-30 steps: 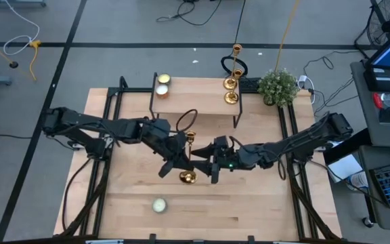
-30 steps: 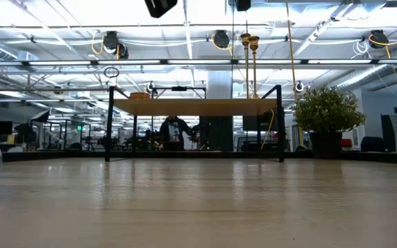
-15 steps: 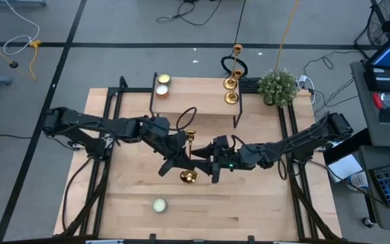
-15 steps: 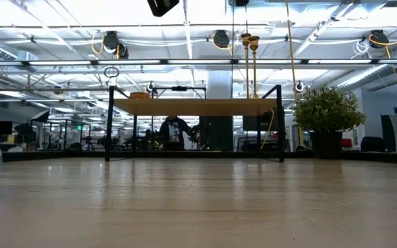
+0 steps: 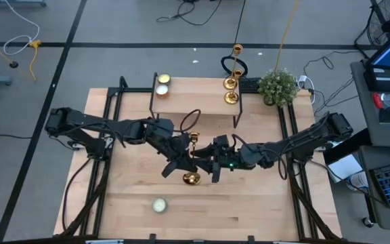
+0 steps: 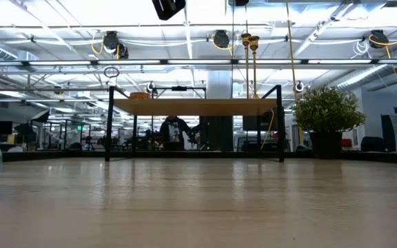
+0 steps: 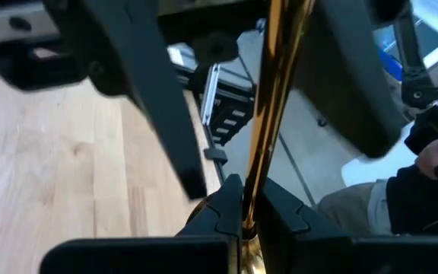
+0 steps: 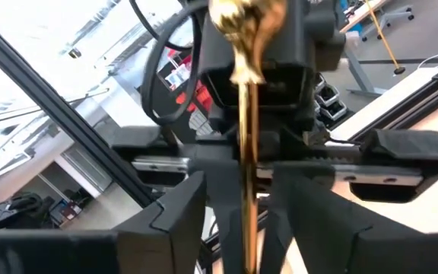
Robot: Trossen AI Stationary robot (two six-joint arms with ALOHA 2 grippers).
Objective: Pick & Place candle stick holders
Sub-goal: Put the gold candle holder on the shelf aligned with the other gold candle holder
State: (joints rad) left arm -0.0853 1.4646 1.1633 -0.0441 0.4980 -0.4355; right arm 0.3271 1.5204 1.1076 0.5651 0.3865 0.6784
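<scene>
Your left gripper (image 5: 185, 157) and right gripper (image 5: 207, 163) meet mid-table, above the wood. The left is clamped on, and the right is closing around, the slim stem of one shiny brass candlestick holder (image 5: 192, 159); its round base points toward the near edge and its cup toward the far side. The left wrist view shows the stem (image 7: 268, 129) pinched between that gripper's own fingers, and the right wrist view shows it between the other gripper's still-open fingers. Two more tall brass candlestick holders (image 5: 233, 80) stand on the raised wooden shelf (image 5: 195, 98) at the far edge, just left of a small green potted plant (image 5: 277, 87). Two round disc candles (image 5: 161, 84) sit at the shelf's far left. One pale disc candle (image 5: 158, 205) lies near the front, well apart from the grippers.
</scene>
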